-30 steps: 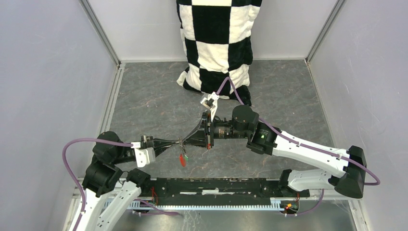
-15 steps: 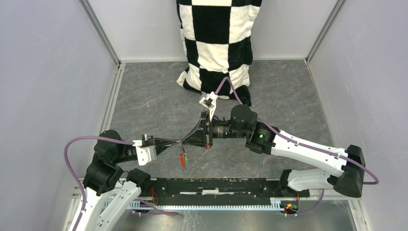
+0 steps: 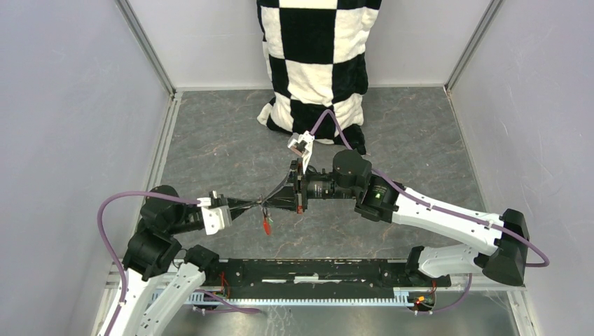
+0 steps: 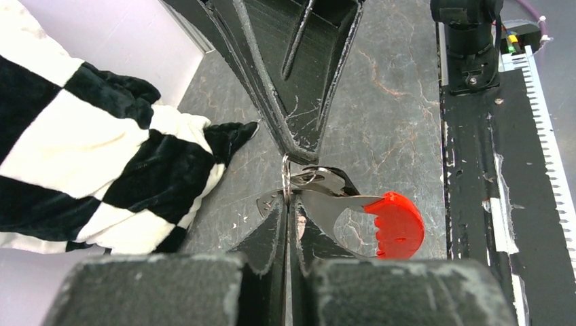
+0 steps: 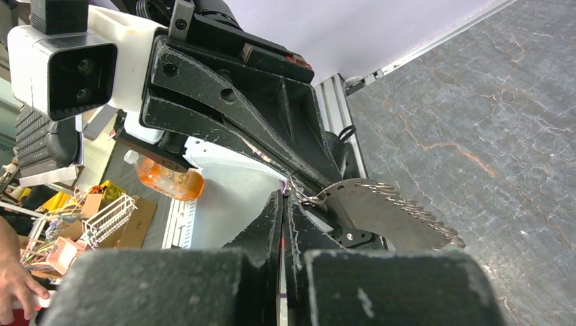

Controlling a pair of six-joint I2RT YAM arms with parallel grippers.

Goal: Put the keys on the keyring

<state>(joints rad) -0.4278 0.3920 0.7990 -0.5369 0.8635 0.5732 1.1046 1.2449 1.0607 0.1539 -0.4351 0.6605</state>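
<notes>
My two grippers meet tip to tip above the middle of the table. The left gripper and the right gripper are both shut on the thin silvery keyring, which stands on edge between them. In the left wrist view my left gripper pinches the ring from below and the right gripper from above. A flat metal piece with a red plastic end hangs from the ring; it also shows in the top view. In the right wrist view my right gripper is shut. A toothed key blade hangs beside it, its head hidden. No black or green head shows clearly.
A black-and-white checkered cloth stands at the back wall, its lower corner near the grippers. Grey walls close in the marbled table on both sides. A black rail runs along the near edge.
Both grippers, still joined on the ring, have shifted slightly away from the arm bases. The red tag has moved with them.
</notes>
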